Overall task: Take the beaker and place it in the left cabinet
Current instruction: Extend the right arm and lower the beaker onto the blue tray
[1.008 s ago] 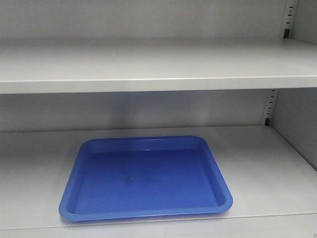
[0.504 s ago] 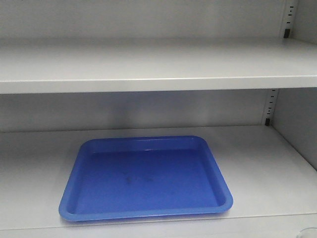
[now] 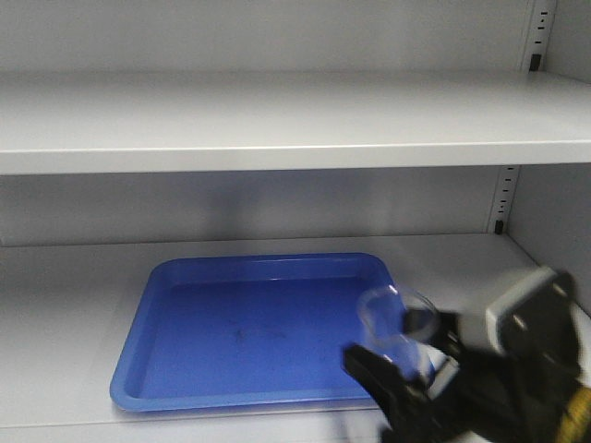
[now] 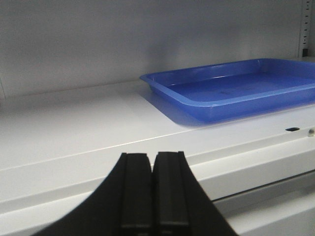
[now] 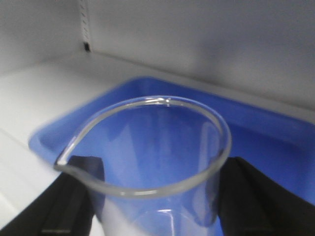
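A small clear glass beaker [image 3: 395, 334] with a pouring spout is held by my right gripper [image 3: 403, 362], which rises at the lower right of the front view, by the near right corner of a blue tray [image 3: 231, 369]. In the right wrist view the beaker [image 5: 147, 191] fills the middle, its rim tilted toward the camera, with a black finger against each side of it; the gripper [image 5: 150, 206] is shut on it. The left cabinet shelf [image 3: 499, 305] is pale grey. My left gripper [image 4: 153, 191] is shut with nothing in it, low in front of the shelf edge.
The blue tray [image 4: 231, 91] lies empty on the lower shelf. A second shelf [image 3: 277, 125] spans above it. A slotted rail [image 3: 503, 198] runs up the right rear corner, beside the right side wall [image 3: 554, 231].
The right arm with the beaker has come up into the front view from the lower right; half a second ago only a trace of glass rim showed at the bottom edge.
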Robot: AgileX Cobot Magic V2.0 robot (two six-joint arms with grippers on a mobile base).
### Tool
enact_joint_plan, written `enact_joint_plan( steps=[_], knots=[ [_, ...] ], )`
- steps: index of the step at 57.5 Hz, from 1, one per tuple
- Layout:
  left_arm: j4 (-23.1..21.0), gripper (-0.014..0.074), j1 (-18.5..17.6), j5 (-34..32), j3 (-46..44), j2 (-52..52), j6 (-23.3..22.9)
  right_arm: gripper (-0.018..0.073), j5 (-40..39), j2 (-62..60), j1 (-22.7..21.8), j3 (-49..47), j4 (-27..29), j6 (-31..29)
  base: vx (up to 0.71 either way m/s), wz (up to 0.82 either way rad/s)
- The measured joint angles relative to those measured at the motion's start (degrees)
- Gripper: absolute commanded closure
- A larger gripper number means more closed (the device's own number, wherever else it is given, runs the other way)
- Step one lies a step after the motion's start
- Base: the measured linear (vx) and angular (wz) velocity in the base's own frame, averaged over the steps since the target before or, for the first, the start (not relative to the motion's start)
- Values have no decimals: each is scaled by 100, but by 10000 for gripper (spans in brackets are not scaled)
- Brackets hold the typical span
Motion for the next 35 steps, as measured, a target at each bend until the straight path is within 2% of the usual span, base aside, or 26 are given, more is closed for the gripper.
enact_joint_plan(
  steps=[14, 35],
  knots=[
    [0, 595, 0, 0, 0, 0, 0, 564, -746, 1774, 0, -1191, 506, -5, 0, 0],
    [0, 595, 0, 0, 0, 0, 0, 564, -811, 3626, 0, -2354, 647, -248, 0, 0]
  ],
)
